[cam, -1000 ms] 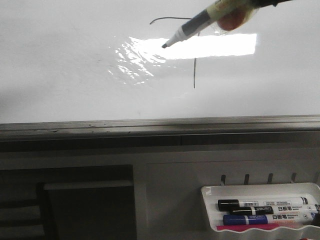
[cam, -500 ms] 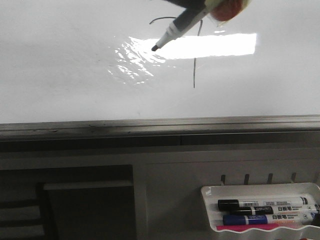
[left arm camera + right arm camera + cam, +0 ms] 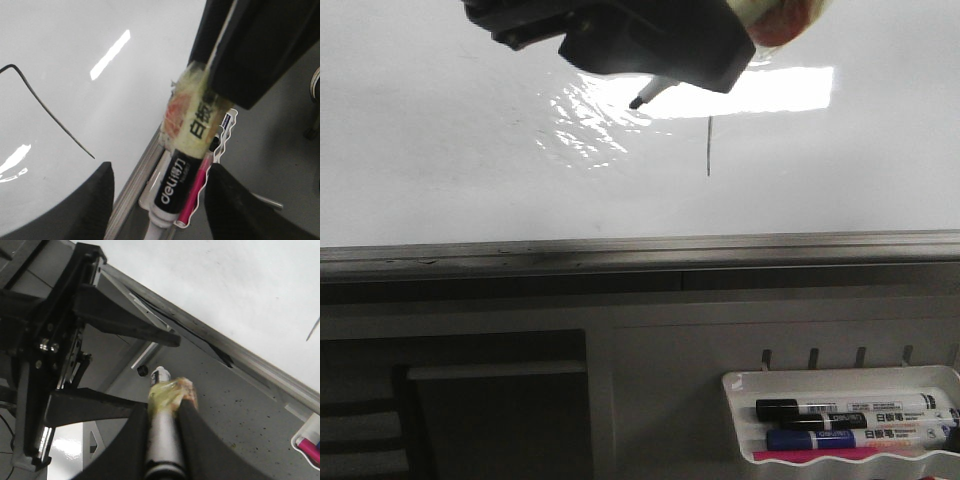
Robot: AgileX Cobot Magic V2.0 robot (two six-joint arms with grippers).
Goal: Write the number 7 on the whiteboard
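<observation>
One figure looks drawn: number 7 sits mid whiteboard, its stem showing toward the board's right half; top bar hidden by left gripper, fingers wide, empty. Right gripper pinches taped marker, tip off the board. Judged nearly done

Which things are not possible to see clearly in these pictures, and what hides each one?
1. Front view: the left gripper covers the top bar of the number 7; only the stem shows.
2. Front view: the marker body is partly behind that gripper; only its tip and part of its taped body show.
3. Front view: the marker tray is cut by the bottom edge, and its pen labels are too small to read.
</observation>
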